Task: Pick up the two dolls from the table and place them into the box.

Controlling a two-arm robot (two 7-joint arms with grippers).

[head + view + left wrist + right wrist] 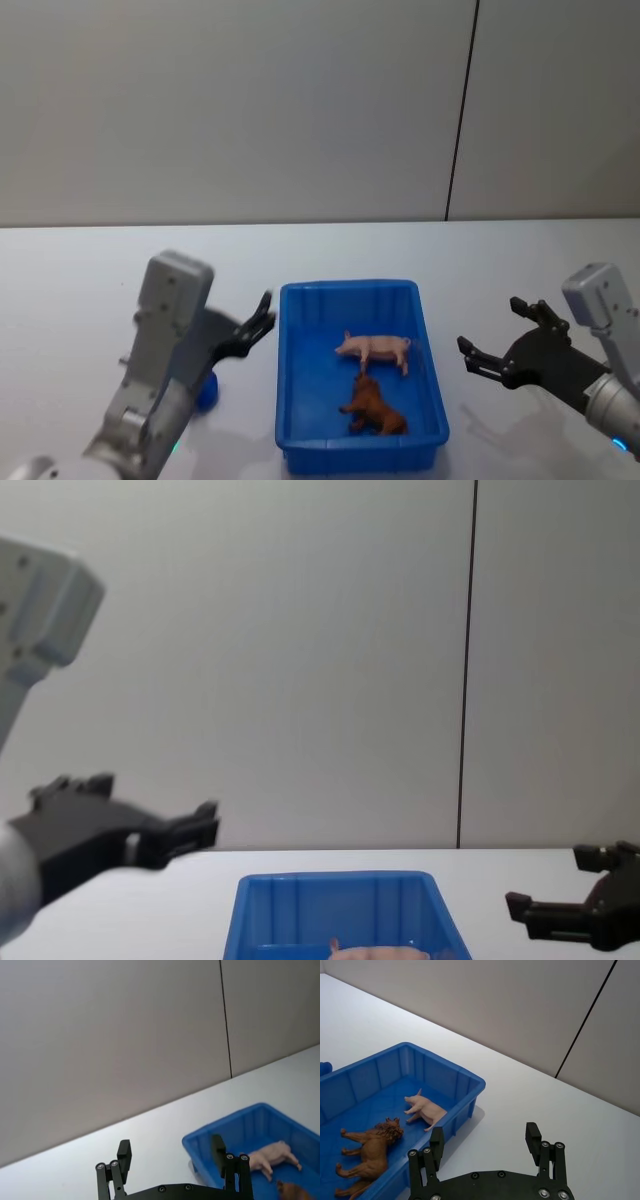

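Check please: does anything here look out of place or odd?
One thing: a small blue object sits on the table left of the box, partly hidden by the left arm. The pink pig and brown lion lie on their sides inside.

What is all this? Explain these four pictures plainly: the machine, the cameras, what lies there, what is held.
This is a two-armed robot at a white table. One picture looks down from its head, one forward from its chest, and one from each wrist. The left gripper and right gripper hover open either side of a blue box, holding nothing. Inside lie a pink pig toy and a brown lion toy. A small blue thing sits on the table left of the box.
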